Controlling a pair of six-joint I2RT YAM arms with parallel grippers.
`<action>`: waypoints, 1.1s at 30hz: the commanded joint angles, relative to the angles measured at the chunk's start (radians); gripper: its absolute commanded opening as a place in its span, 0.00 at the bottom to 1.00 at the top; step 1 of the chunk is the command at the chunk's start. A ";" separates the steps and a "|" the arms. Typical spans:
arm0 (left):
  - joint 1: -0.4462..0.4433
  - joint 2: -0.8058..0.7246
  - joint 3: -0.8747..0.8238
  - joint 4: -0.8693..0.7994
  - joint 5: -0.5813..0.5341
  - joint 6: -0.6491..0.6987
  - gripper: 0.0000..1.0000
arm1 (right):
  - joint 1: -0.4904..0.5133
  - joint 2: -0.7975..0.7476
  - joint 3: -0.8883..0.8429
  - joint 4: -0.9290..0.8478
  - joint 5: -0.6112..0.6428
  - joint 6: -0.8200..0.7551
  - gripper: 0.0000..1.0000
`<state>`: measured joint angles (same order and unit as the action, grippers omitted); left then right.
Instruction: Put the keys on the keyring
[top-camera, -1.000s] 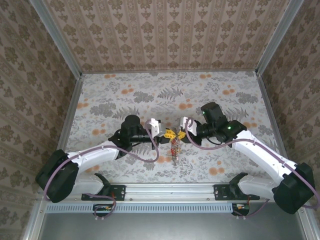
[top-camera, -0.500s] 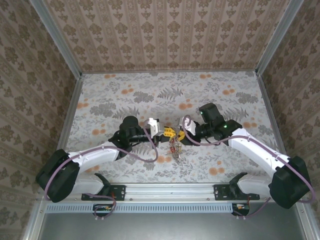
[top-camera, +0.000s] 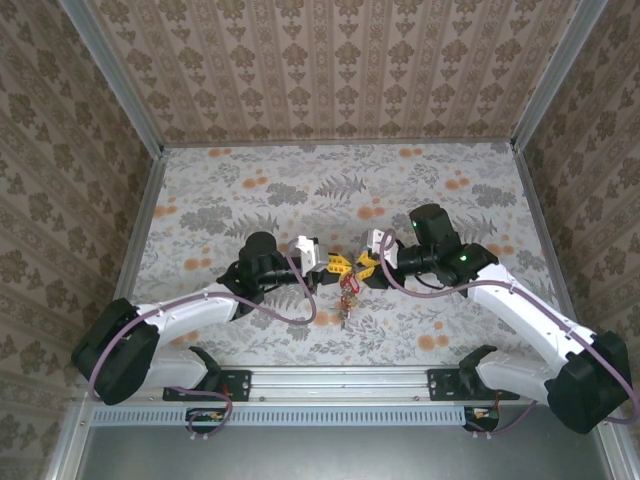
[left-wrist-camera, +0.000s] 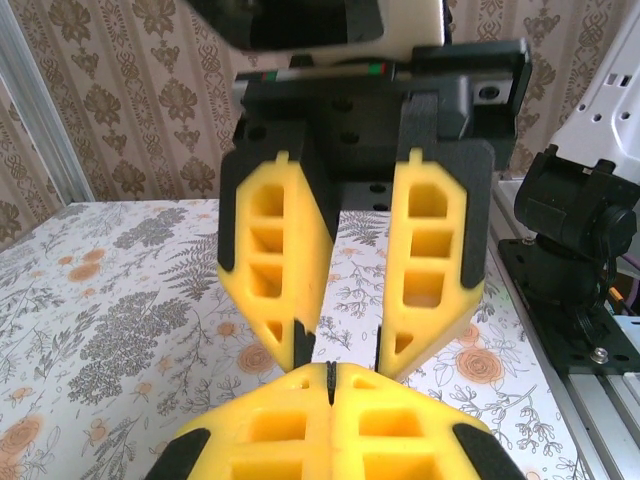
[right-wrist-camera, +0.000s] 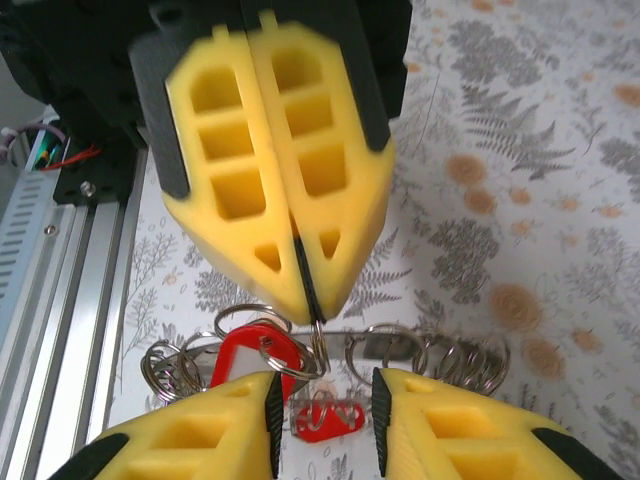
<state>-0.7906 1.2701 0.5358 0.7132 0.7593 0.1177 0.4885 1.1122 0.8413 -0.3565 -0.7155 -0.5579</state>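
Observation:
My left gripper (top-camera: 338, 265) (left-wrist-camera: 330, 370) is shut, its pads pinching the thin grey wire of the keyring (right-wrist-camera: 318, 345), which I see edge-on at its tip (right-wrist-camera: 312, 300). Under the ring hangs a bunch of keys (top-camera: 346, 296), among them a red tag (right-wrist-camera: 248, 352), a small red key (right-wrist-camera: 326, 420) and several small split rings (right-wrist-camera: 455, 358). My right gripper (top-camera: 366, 262) (right-wrist-camera: 324, 392) faces the left one tip to tip and stands open. Its fingers (left-wrist-camera: 425, 300) are on either side of the ring and touch nothing. Most of the keyring is in view.
The floral tablecloth (top-camera: 300, 190) lies under both arms. A metal rail (top-camera: 340, 378) runs along the near edge, and patterned walls (top-camera: 330, 60) close in the back and sides. The right arm's base (left-wrist-camera: 580, 230) stands close by the rail.
My right gripper has gone from shut to open. The key bunch still hangs from the shut left gripper, which has hardly moved.

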 joint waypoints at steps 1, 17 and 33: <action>-0.001 -0.007 0.036 0.080 0.013 -0.009 0.00 | -0.004 -0.010 -0.001 0.020 -0.035 0.010 0.34; -0.012 0.060 0.026 0.231 0.016 -0.063 0.00 | -0.005 -0.068 -0.082 0.041 0.050 0.040 0.37; -0.012 0.055 0.023 0.227 0.009 -0.066 0.00 | -0.056 -0.053 0.000 0.030 -0.044 0.041 0.29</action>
<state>-0.7979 1.3346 0.5625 0.8677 0.7628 0.0704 0.4316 1.0313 0.8005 -0.3191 -0.7044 -0.5182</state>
